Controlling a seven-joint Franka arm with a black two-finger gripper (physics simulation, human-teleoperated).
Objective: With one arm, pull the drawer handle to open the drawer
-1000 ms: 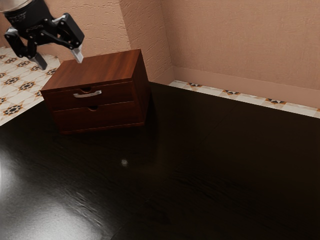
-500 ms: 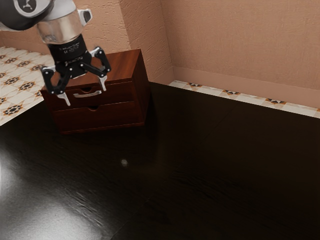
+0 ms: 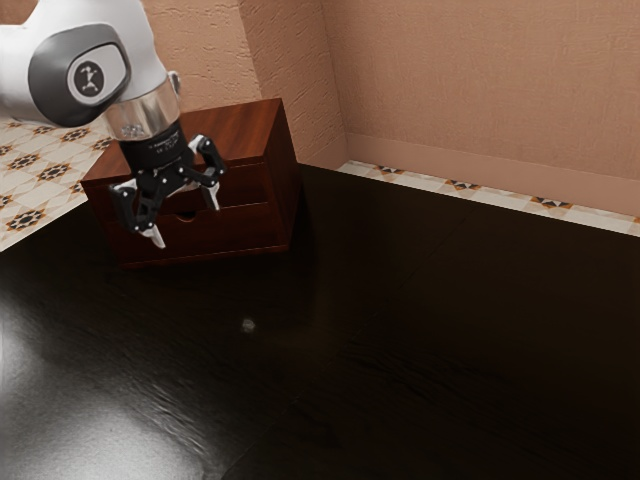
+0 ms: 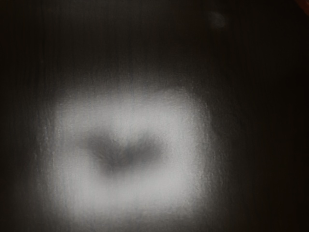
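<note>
A small dark-red wooden cabinet (image 3: 255, 150) with two drawers stands on the black table at the exterior view's upper left. My gripper (image 3: 184, 219) hangs in front of the drawer fronts, pointing down, open with nothing between its fingers. It covers the upper drawer's handle. The lower drawer's front (image 3: 240, 225) shows to the right of the fingers and looks shut. In the wrist view the glossy black tabletop (image 4: 251, 145) lies under the hand, with a pale blurred reflection (image 4: 125, 159) on it.
The black table (image 3: 400, 340) stretches wide toward the exterior view's right and front. Pink walls (image 3: 480, 70) stand close behind the cabinet. A patterned tile floor (image 3: 30, 170) lies beyond the table's left edge.
My arm has come down from above the cabinet's left corner to the front of the drawers, and lowered further in the last half second. The fingers stayed open. The cabinet has not moved.
</note>
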